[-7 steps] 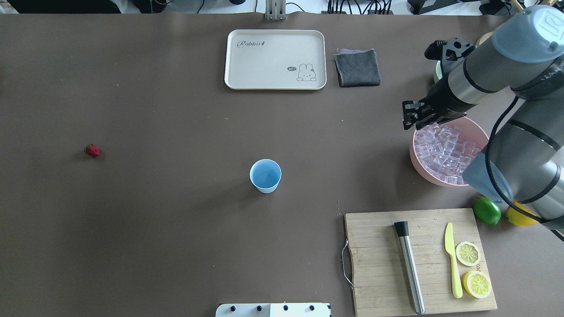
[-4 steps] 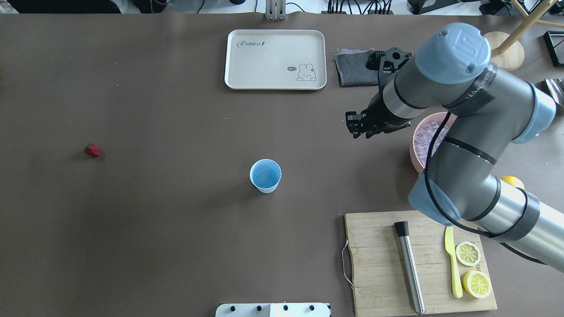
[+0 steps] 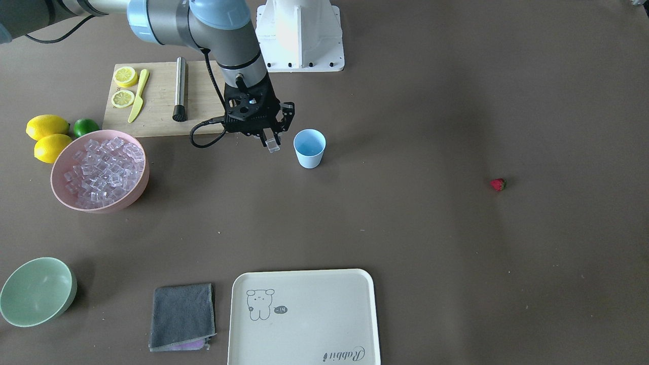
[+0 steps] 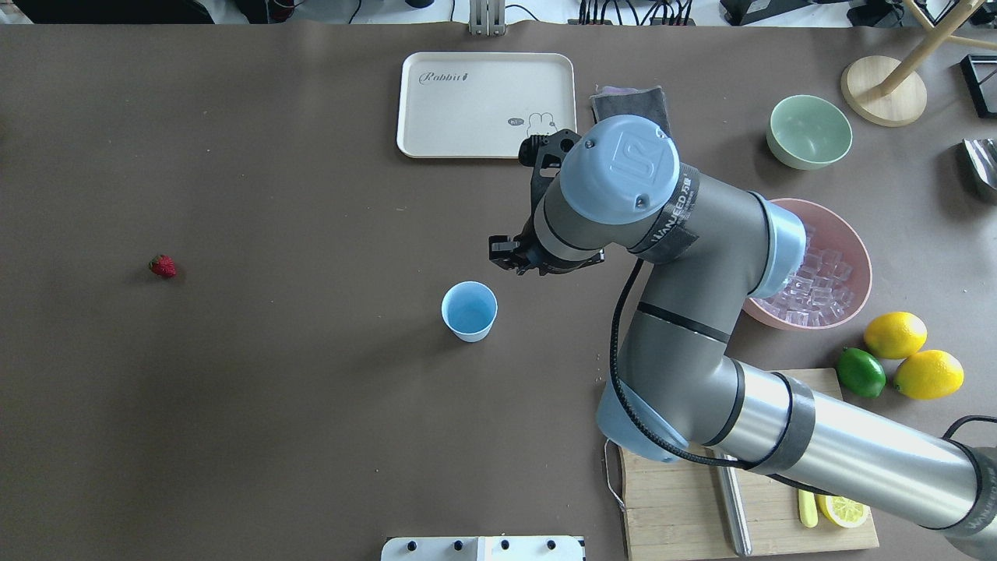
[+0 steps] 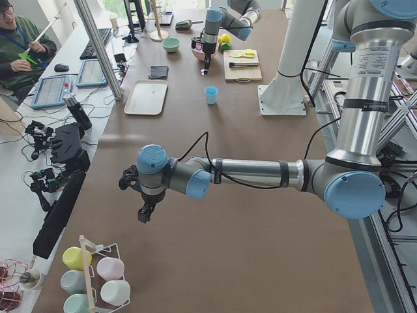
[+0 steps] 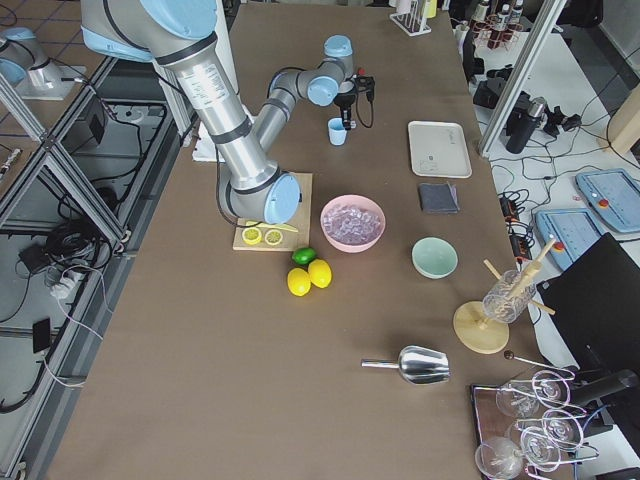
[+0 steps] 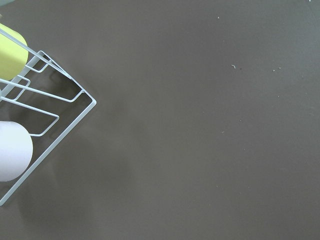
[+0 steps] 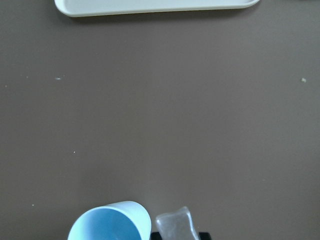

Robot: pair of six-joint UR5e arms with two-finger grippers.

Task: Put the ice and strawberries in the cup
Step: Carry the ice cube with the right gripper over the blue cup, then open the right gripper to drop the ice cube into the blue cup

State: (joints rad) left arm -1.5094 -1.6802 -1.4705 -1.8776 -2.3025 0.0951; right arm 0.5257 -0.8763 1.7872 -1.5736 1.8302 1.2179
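Note:
The light blue cup (image 3: 309, 148) stands upright near the table's middle, also seen from above as the cup (image 4: 469, 310). My right gripper (image 3: 272, 144) hangs just beside the cup's rim, shut on one clear ice cube (image 8: 175, 226). More ice (image 4: 810, 284) fills the pink bowl (image 4: 857, 249). A small red strawberry (image 4: 163, 266) lies alone far out on the robot's left side. My left gripper (image 5: 143, 214) hovers over bare table far from the cup; I cannot tell whether it is open or shut.
A cream tray (image 4: 486, 105), a grey cloth (image 3: 182, 317) and a pale green bowl (image 4: 808, 131) sit at the far side. A cutting board (image 3: 157, 99) holds lemon slices, a yellow knife and a metal muddler. Lemons (image 4: 896, 333) and a lime (image 4: 861, 372) lie beside it. A wire cup rack (image 7: 47, 115) stands near the left wrist.
My right arm has swung from above the pink bowl leftward across the table, and its gripper now sits beside the cup. The cup and strawberry have not moved.

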